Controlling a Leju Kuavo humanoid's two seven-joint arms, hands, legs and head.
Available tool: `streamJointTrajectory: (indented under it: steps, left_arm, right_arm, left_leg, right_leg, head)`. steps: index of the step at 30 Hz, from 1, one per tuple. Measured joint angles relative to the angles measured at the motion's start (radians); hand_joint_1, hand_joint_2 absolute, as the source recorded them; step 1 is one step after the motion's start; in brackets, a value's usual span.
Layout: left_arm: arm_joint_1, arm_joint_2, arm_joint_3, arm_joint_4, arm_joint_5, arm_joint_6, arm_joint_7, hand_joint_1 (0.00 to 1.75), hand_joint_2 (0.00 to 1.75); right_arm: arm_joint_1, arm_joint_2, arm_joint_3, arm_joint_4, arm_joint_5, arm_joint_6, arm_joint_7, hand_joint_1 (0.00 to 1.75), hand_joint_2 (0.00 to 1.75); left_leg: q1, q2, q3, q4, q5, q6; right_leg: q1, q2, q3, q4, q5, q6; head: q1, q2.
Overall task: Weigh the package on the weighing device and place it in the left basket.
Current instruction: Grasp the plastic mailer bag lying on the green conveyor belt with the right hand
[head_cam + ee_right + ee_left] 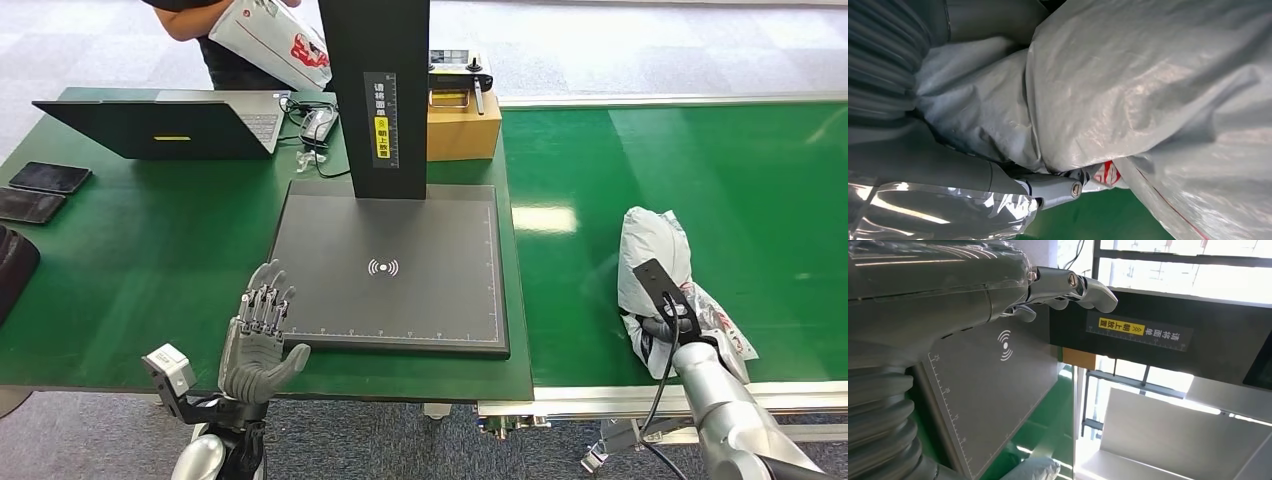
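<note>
- Your right hand (668, 322) lies on the package (655, 262); in the right wrist view its thumb (1050, 189) presses against the grey plastic and the bag bulges around the hand, so the fingers look clamped on the package.
- The package, a crumpled grey-white mailer bag with red print, rests on the green conveyor belt (700, 170), well apart from the weighing device (392, 270) and to its right.
- Your left hand (258, 335) holds nothing; its fingers (268, 296) are apart and point upward, just beside the near left corner of the dark weighing plate.
- In the left wrist view you see the same fingers (1083, 287) stretched over the plate, with the white wireless mark (1006, 345) under them.
- The black column (378, 95) of the device stands at the far edge of the plate and carries a yellow label.
- On the green table (130, 250) lie a laptop (165, 125) and two phones (40, 190); a cardboard box (462, 125) stands behind the plate.
- A person (225, 40) at the far side holds another white bag (270, 35).
</note>
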Motion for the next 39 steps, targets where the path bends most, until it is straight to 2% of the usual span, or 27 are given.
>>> streamJointTrajectory:
  steps: [7,11,26,28,33,39]
  left_arm:
    - [0.000,0.000,0.000,0.000,0.000,0.000,0.000,0.00,1.75]
    - [0.000,0.000,0.000,0.000,0.000,0.000,0.000,0.00,1.75]
    - [0.002,0.000,0.002,0.000,-0.001,-0.001,0.003,0.00,1.75]
    - [0.003,0.000,0.002,-0.001,0.001,-0.001,0.003,0.00,1.75]
    - [0.019,-0.001,0.001,-0.023,0.006,0.000,0.003,0.00,1.75]
    - [0.019,-0.001,0.000,-0.028,0.013,0.000,0.001,0.00,1.75]
  right_arm:
    - [-0.002,-0.002,-0.008,0.000,-0.001,0.000,-0.001,0.94,1.75]
    - [-0.002,-0.002,-0.008,0.000,-0.002,0.000,-0.001,1.74,1.75]
    - [0.004,0.000,-0.011,-0.005,0.000,0.028,-0.059,1.75,1.75]
    - [0.016,0.006,-0.010,-0.019,0.021,-0.031,-0.095,1.75,1.75]
    - [0.099,0.040,-0.003,-0.139,0.070,-0.273,-0.223,1.75,1.75]
    - [0.205,0.075,0.011,-0.354,0.060,-0.372,-0.340,1.75,1.75]
  left_leg:
    - [0.000,0.000,0.002,0.000,0.000,0.000]
    - [0.000,0.000,0.002,0.000,0.000,0.000]
    - [0.000,0.000,0.002,0.000,0.000,0.000]
    - [0.000,0.000,0.002,0.000,0.000,0.000]
    - [0.000,-0.001,-0.001,0.000,0.000,0.000]
    - [0.000,-0.002,-0.003,0.000,0.000,0.000]
  right_leg:
    - [0.000,0.000,0.002,0.000,0.000,0.000]
    - [0.000,0.000,0.002,0.000,0.000,0.000]
    - [0.000,0.000,0.002,0.000,0.000,0.000]
    - [0.000,0.000,0.002,0.000,0.000,0.000]
    - [0.000,-0.002,0.000,0.000,0.000,0.000]
    - [0.000,-0.002,-0.003,0.000,0.000,0.000]
  head:
    - [0.000,0.000]
    - [0.000,0.000]
    - [0.000,0.000]
    - [0.000,0.000]
    - [0.000,0.000]
    - [0.000,0.000]
